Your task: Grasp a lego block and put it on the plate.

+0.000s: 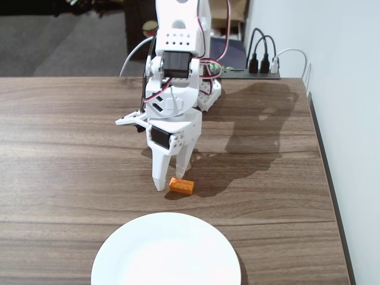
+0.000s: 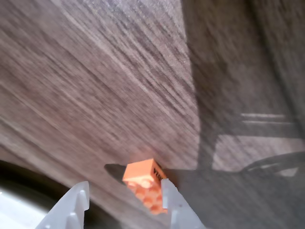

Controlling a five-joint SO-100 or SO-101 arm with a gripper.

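The orange lego block [image 1: 181, 186] lies flat on the wooden table, just beyond the far rim of the white plate [image 1: 166, 252]. My gripper [image 1: 170, 181] points down over it, open, tips close to the tabletop. In the wrist view the lego block [image 2: 143, 180] sits between the fingers, close against the right finger [image 2: 172, 194], with a wide gap to the left finger [image 2: 76, 200]. Whether that finger touches it I cannot tell. A sliver of the plate [image 2: 14, 214] shows at the bottom left of the wrist view.
The arm's base [image 1: 208, 89] stands at the back of the table. A black power strip [image 1: 252, 72] with plugged cables lies behind it on the right. The table's right edge [image 1: 323, 160] runs along a white wall.
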